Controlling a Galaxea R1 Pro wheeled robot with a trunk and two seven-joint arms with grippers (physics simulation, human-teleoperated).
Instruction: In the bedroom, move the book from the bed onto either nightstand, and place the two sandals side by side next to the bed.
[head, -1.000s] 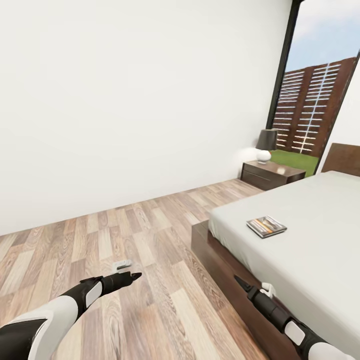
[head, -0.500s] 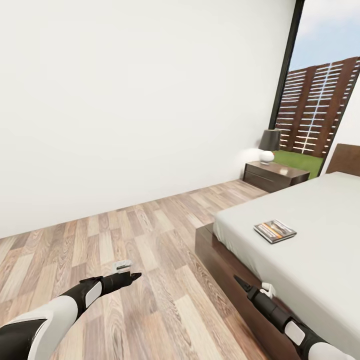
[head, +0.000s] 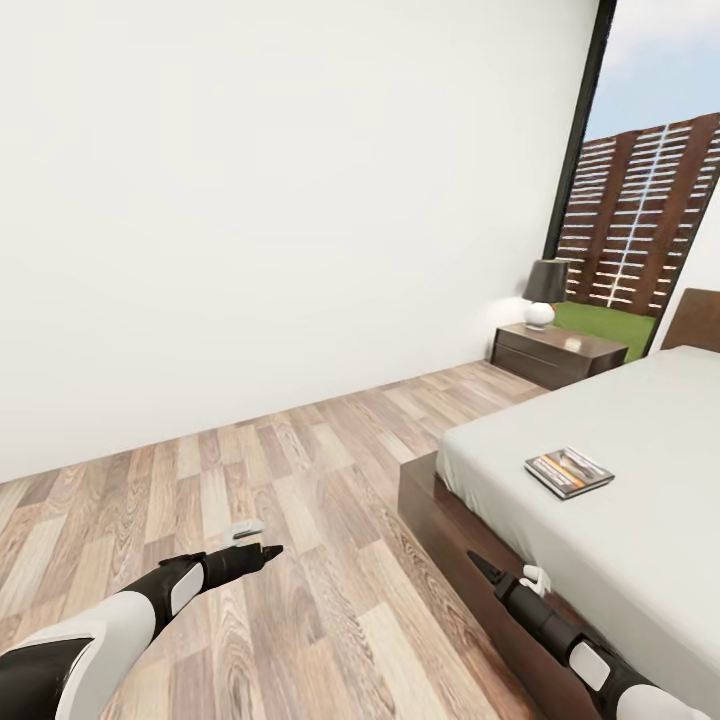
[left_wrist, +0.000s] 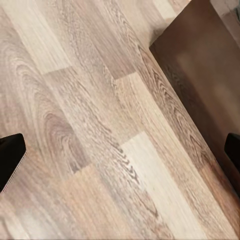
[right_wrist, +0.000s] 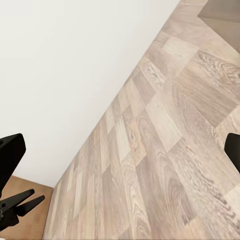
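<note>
The book (head: 569, 472) is lying flat on the bed (head: 640, 470), near the mattress's foot-side edge, cover up. Beyond it the nightstand (head: 558, 354) is standing against the white wall by the window, carrying a dark-shaded lamp (head: 545, 293). We're holding our left claw (head: 262, 551) low over the plank floor (head: 300, 480), its fingers spread wide in the wrist view. Our right claw (head: 478, 565) is hanging beside the bed frame, fingertips wide apart too, though from above it looks almost pinched.
</note>
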